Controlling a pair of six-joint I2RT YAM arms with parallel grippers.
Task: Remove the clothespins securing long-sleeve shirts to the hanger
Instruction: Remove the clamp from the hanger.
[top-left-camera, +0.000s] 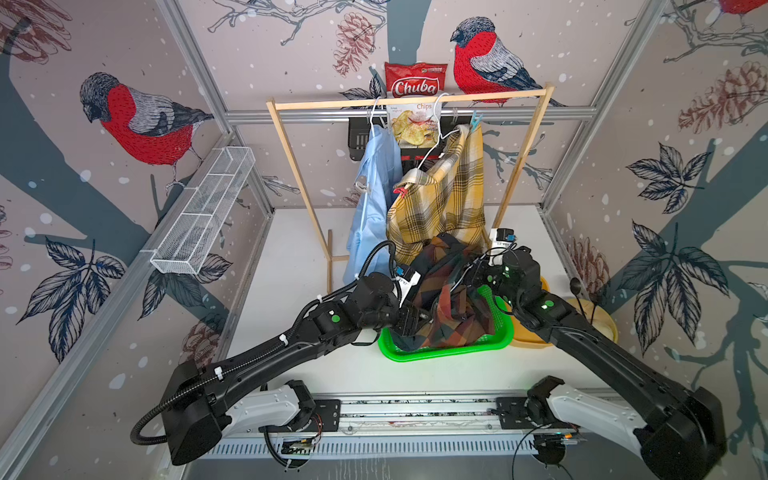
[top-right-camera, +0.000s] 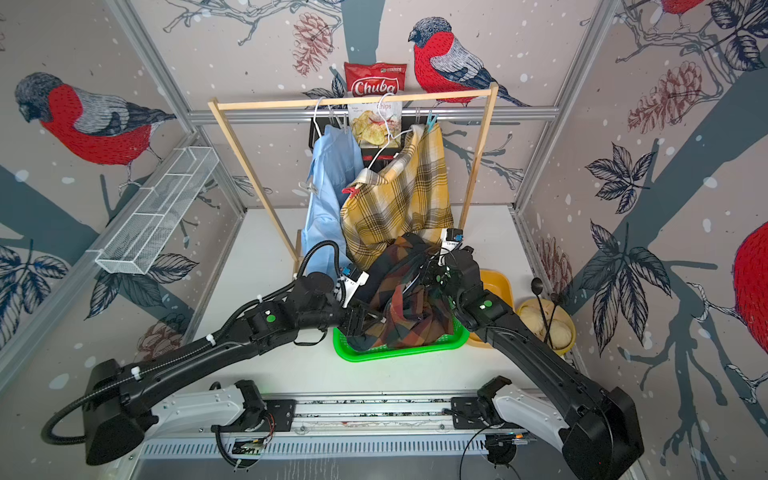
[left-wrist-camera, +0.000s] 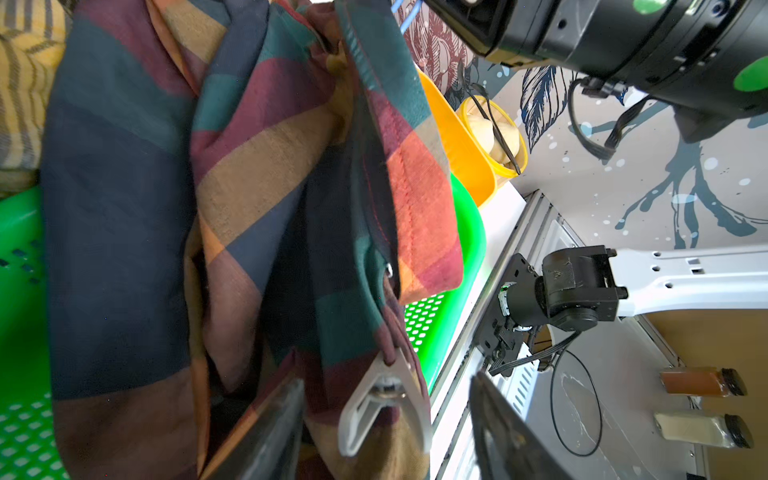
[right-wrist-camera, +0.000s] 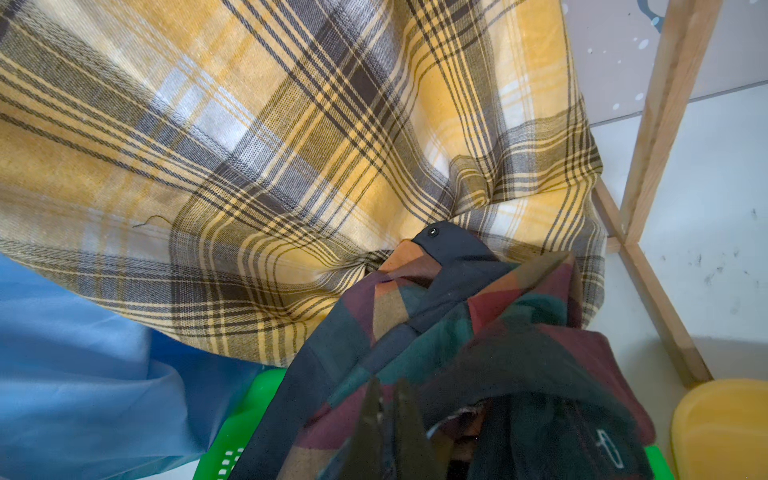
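— Since the dark green-and-rust plaid long-sleeve shirt (top-left-camera: 446, 291) is seen off the wooden rack (top-left-camera: 411, 101) and over the green perforated plastic basket (top-left-camera: 440, 353) on the white worktop (top-left-camera: 291, 257), can its part be counted as done?

— Not yet. A clear greyish plastic clothespin (left-wrist-camera: 384, 409) is still clipped to an edge of that shirt. It is framed by the left tool (left-wrist-camera: 386, 382), whose jaws are spread to either side and not yet closed on it. The shirt is held up by the right tool (right-wrist-camera: 388, 419), whose fingers are pressed together on the fabric.

— And what is left on the rack?

— The mustard-yellow plaid shirt (top-left-camera: 444, 199) and the plain light blue shirt (top-left-camera: 374, 195) are hung there side by side. A red clothespin (top-left-camera: 400, 192) and a light blue clothespin (top-left-camera: 476, 120) are seen on the yellow one, and a clear clothespin (top-left-camera: 362, 185) on the blue one. Most of the task is judged to be outstanding. Whether further pins are hidden cannot be told.
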